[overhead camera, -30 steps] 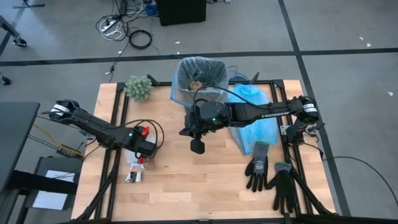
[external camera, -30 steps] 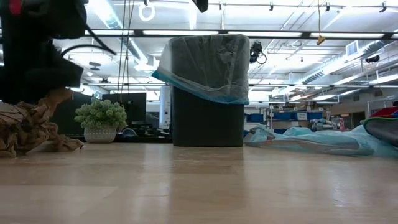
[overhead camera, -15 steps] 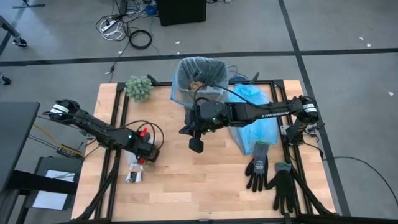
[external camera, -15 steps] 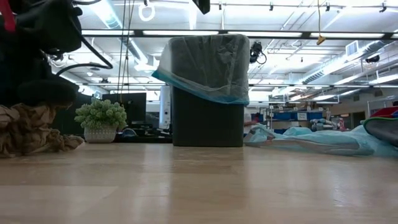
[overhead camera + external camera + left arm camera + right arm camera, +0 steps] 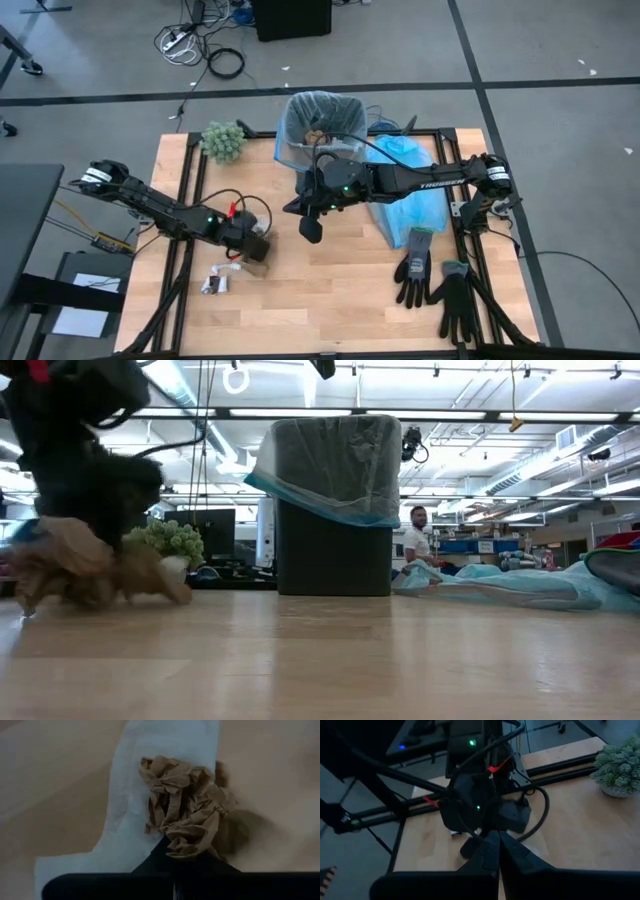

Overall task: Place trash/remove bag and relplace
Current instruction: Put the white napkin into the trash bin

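Observation:
My left gripper [image 5: 257,243] is low over the table's left half, shut on a crumpled brown paper ball [image 5: 186,812], a piece of the trash. The ball also shows in the low view [image 5: 95,568], under the dark gripper [image 5: 85,480]. A white paper sheet [image 5: 150,790] is carried along under the ball. More small trash [image 5: 214,283] lies near the left front. The black bin [image 5: 322,125] with the translucent bag [image 5: 330,470] over its rim stands at the far middle. My right gripper [image 5: 311,230] hangs shut, high over the table's middle. My left gripper pinches the brown paper ball between its two fingers at the ball's edge nearest the wrist [image 5: 184,851]. The fingers come slanting down from the table's left. The rest of the ball sticks out ahead of the fingertips over the white sheet; whether it is clear of the table I cannot tell.
A light-blue plastic bag [image 5: 410,185] lies right of the bin. Two black gloves [image 5: 415,268] [image 5: 458,300] lie at the front right. A green fuzzy clump [image 5: 223,140] sits at the far left. A person [image 5: 415,538] stands in the room behind.
My left gripper has tipped down, shut on the brown paper ball and moved toward the table's right edge. The ball has gone with it, rightward across the low view.

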Controlling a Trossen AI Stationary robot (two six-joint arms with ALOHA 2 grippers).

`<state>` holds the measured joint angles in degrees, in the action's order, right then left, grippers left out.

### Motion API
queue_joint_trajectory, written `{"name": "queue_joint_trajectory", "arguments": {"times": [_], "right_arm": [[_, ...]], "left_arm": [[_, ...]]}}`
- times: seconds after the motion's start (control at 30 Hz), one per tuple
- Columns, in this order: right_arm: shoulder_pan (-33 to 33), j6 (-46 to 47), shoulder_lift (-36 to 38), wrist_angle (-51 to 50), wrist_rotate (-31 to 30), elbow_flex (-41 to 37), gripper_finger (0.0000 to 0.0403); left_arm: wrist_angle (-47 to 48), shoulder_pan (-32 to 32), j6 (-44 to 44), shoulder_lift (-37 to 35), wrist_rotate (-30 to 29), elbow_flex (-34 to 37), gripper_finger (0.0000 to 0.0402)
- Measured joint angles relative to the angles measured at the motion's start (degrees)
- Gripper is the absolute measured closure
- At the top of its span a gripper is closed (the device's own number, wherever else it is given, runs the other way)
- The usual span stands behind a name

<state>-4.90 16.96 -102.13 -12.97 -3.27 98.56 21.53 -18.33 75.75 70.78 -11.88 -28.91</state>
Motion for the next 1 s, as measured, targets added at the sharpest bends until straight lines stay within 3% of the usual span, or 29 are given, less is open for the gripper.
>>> {"name": "queue_joint_trajectory", "arguments": {"times": [0.2, 0.4, 0.57, 0.7, 0.9, 1.0], "right_arm": [[0.03, 0.12, 0.02, 0.31, 0.14, 0.0, 0.0403], [1.0, -2.9, -2.51, -6.27, 15.49, -0.26, 0.0403], [0.3, -5.5, -7.56, -15.01, 17.02, -0.5, 0.0401], [-1.13, -7.87, -10.74, -17.41, 17.02, -0.46, 0.038], [-1.02, -10.41, -12.11, -12.68, 18.27, -0.46, 0.0298], [0.15, -12.31, -12.11, -11.59, 13.56, -0.46, 0.0245]], "left_arm": [[-25.61, 0.05, -14.62, -0.02, -5.3, -0.03, 0.0373], [-41.91, 0.32, -31.6, -0.05, -7.98, -0.11, 0.0339], [-41.27, 0.33, -37.67, -0.07, -4.4, -0.11, 0.0321], [-34.04, 0.33, -37.04, 0.69, -3.85, -0.11, 0.0318], [-24.85, 0.33, -30.45, 3.29, -5.11, -0.01, 0.0318], [-22.93, 0.3, -24.72, 4.22, -4.82, -0.02, 0.0318]]}}
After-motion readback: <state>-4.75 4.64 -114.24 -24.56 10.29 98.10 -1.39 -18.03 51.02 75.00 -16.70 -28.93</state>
